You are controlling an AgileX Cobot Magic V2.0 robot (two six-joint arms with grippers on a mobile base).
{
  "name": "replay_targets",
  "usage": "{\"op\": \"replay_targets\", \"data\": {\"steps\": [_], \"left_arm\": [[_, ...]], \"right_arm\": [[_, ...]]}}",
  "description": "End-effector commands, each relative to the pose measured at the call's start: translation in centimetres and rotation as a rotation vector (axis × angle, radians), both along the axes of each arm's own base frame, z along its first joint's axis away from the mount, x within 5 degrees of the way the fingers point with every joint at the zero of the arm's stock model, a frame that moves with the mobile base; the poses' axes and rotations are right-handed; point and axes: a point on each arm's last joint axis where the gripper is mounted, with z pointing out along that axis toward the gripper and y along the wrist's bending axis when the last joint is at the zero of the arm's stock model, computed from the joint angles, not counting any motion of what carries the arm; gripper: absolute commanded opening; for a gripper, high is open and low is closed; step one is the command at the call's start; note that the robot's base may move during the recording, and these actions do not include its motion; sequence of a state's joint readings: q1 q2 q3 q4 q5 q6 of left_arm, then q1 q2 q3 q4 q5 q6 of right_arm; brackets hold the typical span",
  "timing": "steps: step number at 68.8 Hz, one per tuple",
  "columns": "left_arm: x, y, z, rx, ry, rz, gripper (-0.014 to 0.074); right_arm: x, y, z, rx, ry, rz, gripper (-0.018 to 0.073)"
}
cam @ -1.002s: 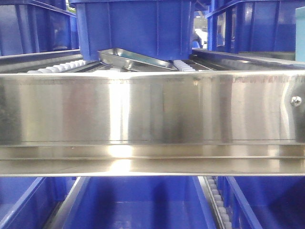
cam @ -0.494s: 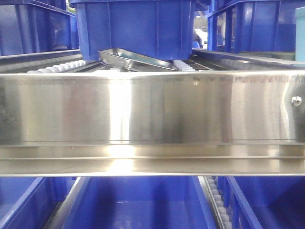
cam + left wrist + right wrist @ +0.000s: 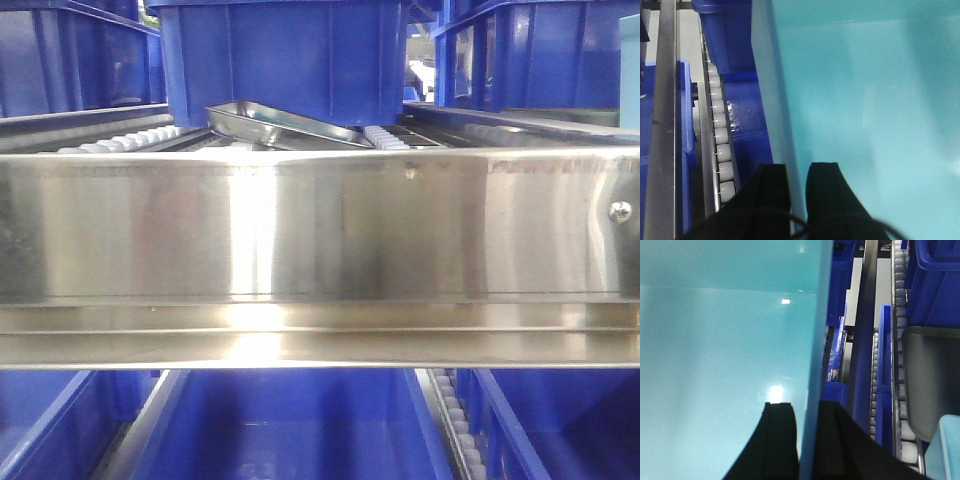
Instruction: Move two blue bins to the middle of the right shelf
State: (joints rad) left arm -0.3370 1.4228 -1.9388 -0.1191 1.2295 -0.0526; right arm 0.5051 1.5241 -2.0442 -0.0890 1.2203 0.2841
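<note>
Front view: the steel rail [image 3: 320, 230] of the shelf fills the middle of the frame. The blue bin [image 3: 290, 60] sits above it, centred, with more bins on either side. A metal tray [image 3: 280, 125] lies tilted just under its bottom edge, beside the rollers [image 3: 140, 138]. No arms are visible here. The lower bins [image 3: 290, 430] are one level down. I can't tell from this view whether the bin is resting on the tray or clear of it.

Left wrist: the left end effector [image 3: 797, 172] straddles the bin's side wall, one finger outside and one inside, pinched narrow on the wall. The bin interior reads teal in this camera. A roller track [image 3: 717, 135] runs just beside it, outboard.

Right wrist: this is a mirror image. The right end effector [image 3: 807, 407] is clamped on the opposite wall, inner finger against the teal face and outer finger outside. A steel rail [image 3: 865, 340] and a dark grey container [image 3: 930, 380] lie to the outboard side.

My read is that you're mid-carry with a two-arm wall pinch. To do it well:
- Move both arms together at matched speed and height. Any difference twists the wall out of a thin pinch.
- Lift the bin's bottom clear of the tray and rail before you translate it.
- Keep the bin level, because tilt loads one grip.
- Watch the right-side rail and the grey container as you swing.
- Don't release until the base is fully on the middle shelf's rollers.
</note>
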Motion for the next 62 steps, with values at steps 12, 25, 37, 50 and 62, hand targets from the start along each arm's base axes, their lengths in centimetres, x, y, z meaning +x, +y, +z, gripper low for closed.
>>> {"op": "replay_targets", "data": {"steps": [12, 25, 37, 50, 62], "left_arm": [[-0.51, -0.06, 0.86, -0.025, -0.045, -0.022, -0.0111], [-0.51, -0.06, 0.86, -0.025, -0.045, -0.022, -0.0111], [-0.51, -0.06, 0.86, -0.025, -0.045, -0.022, -0.0111], [-0.51, -0.06, 0.86, -0.025, -0.045, -0.022, -0.0111], [-0.58, -0.04, 0.91, -0.025, -0.047, -0.022, -0.0111]], "right_arm": [[-0.04, -0.54, 0.93, -0.011, -0.080, -0.018, -0.0153], [0.04, -0.50, 0.89, -0.011, -0.080, -0.018, -0.0153], [0.05, -0.50, 0.91, -0.011, -0.082, -0.018, -0.0153], [0.05, -0.50, 0.91, -0.011, -0.082, -0.018, -0.0153], [0.05, -0.50, 0.91, -0.011, -0.082, -0.018, -0.0153]]}}
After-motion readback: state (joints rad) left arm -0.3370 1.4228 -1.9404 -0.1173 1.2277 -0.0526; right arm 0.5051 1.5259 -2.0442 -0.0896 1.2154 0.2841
